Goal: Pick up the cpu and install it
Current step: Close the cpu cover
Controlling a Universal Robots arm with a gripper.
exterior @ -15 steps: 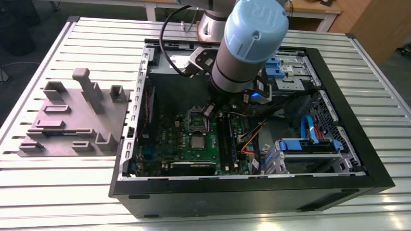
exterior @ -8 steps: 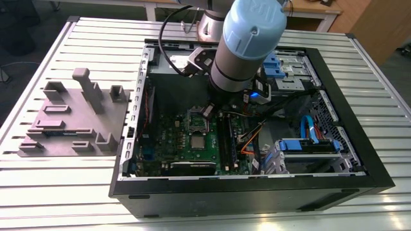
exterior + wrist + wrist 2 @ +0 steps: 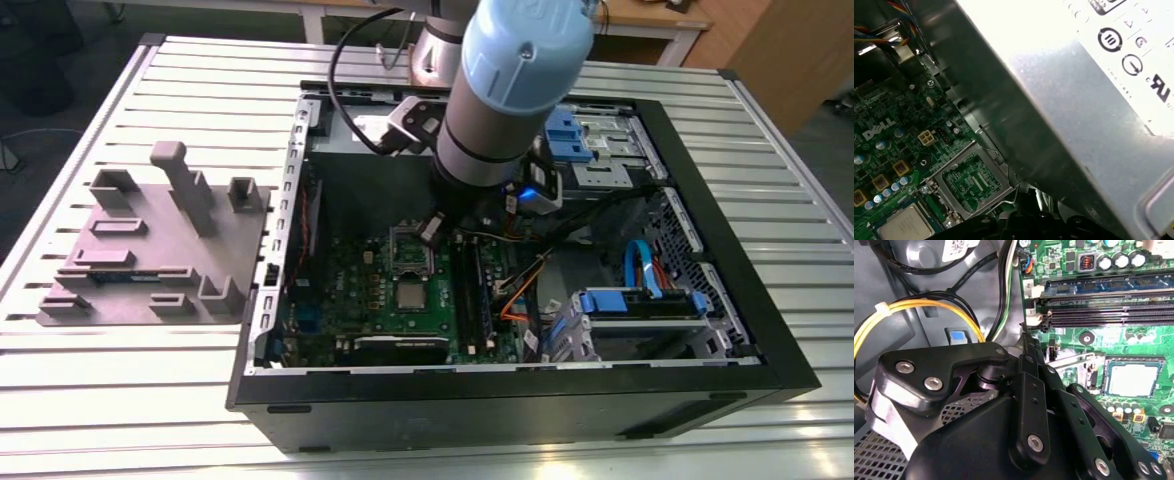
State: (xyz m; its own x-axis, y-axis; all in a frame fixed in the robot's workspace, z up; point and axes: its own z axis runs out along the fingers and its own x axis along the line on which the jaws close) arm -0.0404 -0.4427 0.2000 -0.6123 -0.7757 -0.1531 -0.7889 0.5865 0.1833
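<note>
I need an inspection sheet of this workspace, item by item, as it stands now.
Surface: slatted metal table carrying an open computer case.
Job's things: cpu lies flat on the motherboard, in the open socket, not held.
Clutter: grey fixture block on the table, at the exterior view's left of the case.
Gripper: gripper inside the case, over the motherboard near the socket.
Cables: yellow wires by the case wall; blue cable.
Surroundings: wooden furniture behind the table.
</note>
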